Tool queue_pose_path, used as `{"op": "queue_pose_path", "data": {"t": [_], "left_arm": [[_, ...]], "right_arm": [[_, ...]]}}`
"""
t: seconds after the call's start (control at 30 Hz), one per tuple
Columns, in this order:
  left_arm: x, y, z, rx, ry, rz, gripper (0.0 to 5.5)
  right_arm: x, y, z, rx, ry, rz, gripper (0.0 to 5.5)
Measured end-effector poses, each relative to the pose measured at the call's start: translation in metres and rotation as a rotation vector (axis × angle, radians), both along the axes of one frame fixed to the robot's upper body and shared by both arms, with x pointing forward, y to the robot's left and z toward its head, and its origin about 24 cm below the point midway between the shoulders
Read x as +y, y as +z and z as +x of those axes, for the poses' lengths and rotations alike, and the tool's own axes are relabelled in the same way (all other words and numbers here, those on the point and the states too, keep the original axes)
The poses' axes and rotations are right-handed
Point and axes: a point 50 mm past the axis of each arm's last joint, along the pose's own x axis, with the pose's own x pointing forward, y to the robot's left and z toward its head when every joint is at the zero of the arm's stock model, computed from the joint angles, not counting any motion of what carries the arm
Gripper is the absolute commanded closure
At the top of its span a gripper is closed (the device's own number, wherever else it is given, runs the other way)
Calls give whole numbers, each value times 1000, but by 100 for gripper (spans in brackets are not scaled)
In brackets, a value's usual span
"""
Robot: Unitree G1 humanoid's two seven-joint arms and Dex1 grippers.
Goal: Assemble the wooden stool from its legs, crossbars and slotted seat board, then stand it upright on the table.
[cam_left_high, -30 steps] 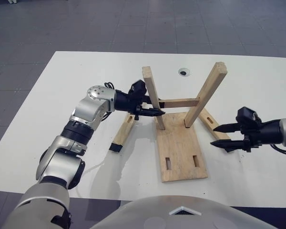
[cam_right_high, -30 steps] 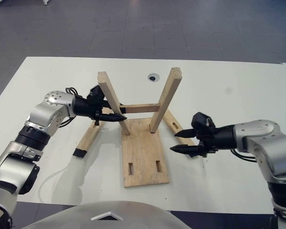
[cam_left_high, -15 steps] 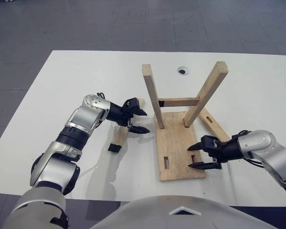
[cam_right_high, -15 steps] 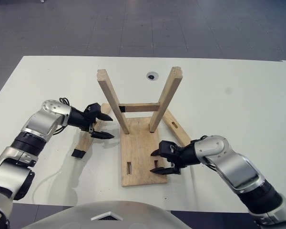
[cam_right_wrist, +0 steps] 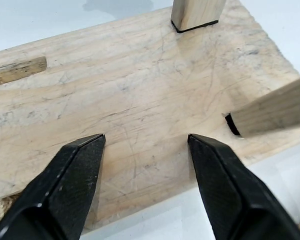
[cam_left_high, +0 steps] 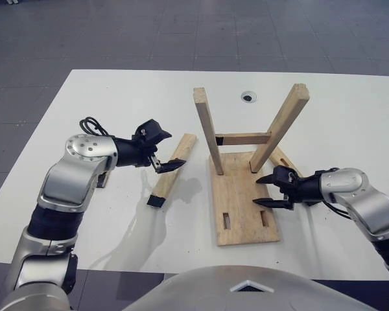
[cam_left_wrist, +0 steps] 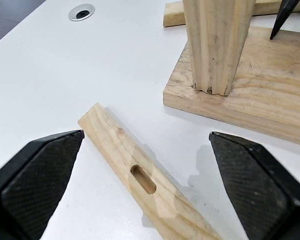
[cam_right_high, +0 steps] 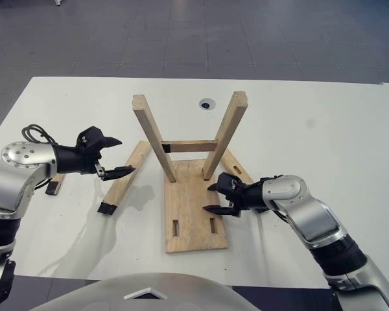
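The seat board (cam_left_high: 241,194) has its two near slots (cam_left_high: 228,221) empty. The right tool (cam_left_high: 259,191), partly open, hovers over the board. The left tool (cam_right_high: 118,156), spread wide, hangs over a loose leg (cam_left_high: 172,170) on the worktop (cam_left_high: 350,116). Farther off, two legs (cam_left_high: 207,129) stand slotted, joined by a crossbar (cam_left_high: 244,138). Roughly half done, I judge: the second pair and the flip upright remain.

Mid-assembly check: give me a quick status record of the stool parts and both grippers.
seat board: flat on the table; two near slots empty
fitted legs: two, standing in the far slots, joined by a crossbar
left loose leg: lying left of the board
right loose leg: lying right of the board
left gripper: open, at the left loose leg, not holding it
right gripper: open, over the board's right side
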Motion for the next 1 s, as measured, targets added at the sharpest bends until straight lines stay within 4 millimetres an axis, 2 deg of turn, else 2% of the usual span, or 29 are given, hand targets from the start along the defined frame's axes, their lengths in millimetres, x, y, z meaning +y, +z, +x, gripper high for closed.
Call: {"op": "queue_pose_path", "data": {"t": [0.1,0.17,0.27,0.33,0.43,0.5,0.6,0.73,0.87,1.0], "left_arm": [[-22,-1,-8,55,102,-81,87],[-48,-3,-18,98,106,-143,87],[-76,-12,-29,182,152,-221,87],[-84,-16,-32,201,150,-209,87],[-82,-30,-25,187,196,-105,87],[-73,-38,-13,135,251,-19,87],[-70,-42,5,67,279,31,87],[-63,-27,29,-47,334,32,87],[-64,-26,33,-56,337,15,87],[-62,-26,34,-53,343,17,87]], "right_arm": [[0,1,6,-15,-20,0,246],[-2,1,10,-32,-46,-6,246],[-2,1,13,-51,-57,-10,246],[-1,1,15,-65,-57,-13,246],[1,1,18,-77,-59,-14,246],[2,2,18,-83,-59,-17,246],[9,1,20,-104,-59,-10,246],[14,1,26,-111,-72,3,246],[16,0,41,-137,-141,10,246],[9,4,51,-173,-196,-12,246]]}}
